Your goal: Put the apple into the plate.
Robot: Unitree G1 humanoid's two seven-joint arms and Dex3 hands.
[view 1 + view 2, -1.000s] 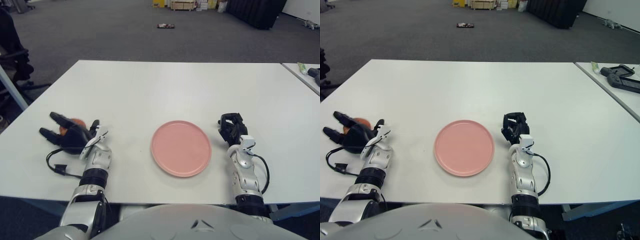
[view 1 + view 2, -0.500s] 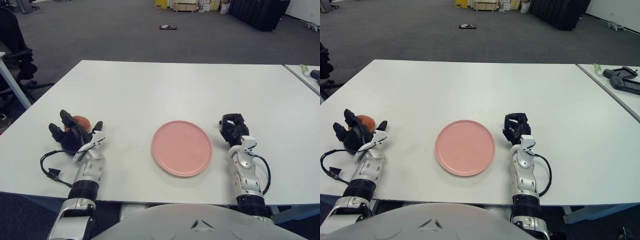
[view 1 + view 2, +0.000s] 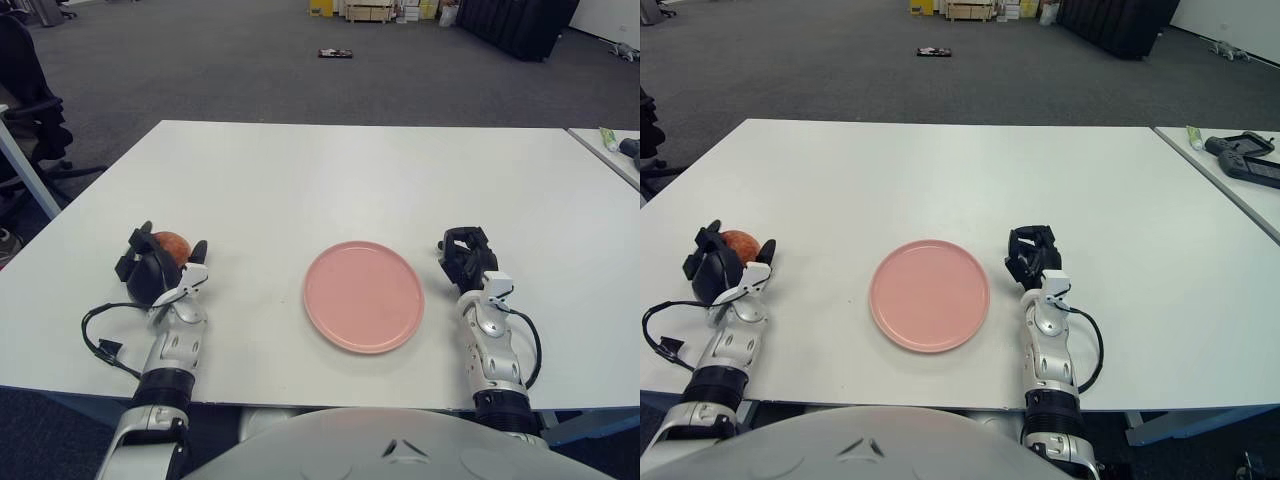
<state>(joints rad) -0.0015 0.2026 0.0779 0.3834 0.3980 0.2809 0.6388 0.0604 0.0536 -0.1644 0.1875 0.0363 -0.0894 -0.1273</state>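
Apple, small, round and reddish-orange (image 3: 172, 243), is seen near the left edge of the white rectangular table (image 3: 330, 170), at about nine o'clock from the flat round pink plate (image 3: 364, 295) and well apart from it. Over the last second the black-fingered left hand (image 3: 154, 270) has been drawn in from a splayed, flattened pose, with fingers reaching out toward the table's left edge, to a more upright one, its fingers now gathered round the near side of the fruit. This is judged to mean that the grasp is being formed, the first step of the task, while the carry toward three o'clock and the release over the plate are not yet done. The fingers are curled partway and appear to be touching the apple's near side, with its top and far side left showing above them; whether the fruit is truly clamped or only cupped cannot be told for certain from this angle. The apple is not seen to be lifted. The plate is bare and has not been shifted. The black-fingered right hand (image 3: 466, 256) shows just beside the plate at three o'clock, its fingers curled together on nothing, as it was a second ago.
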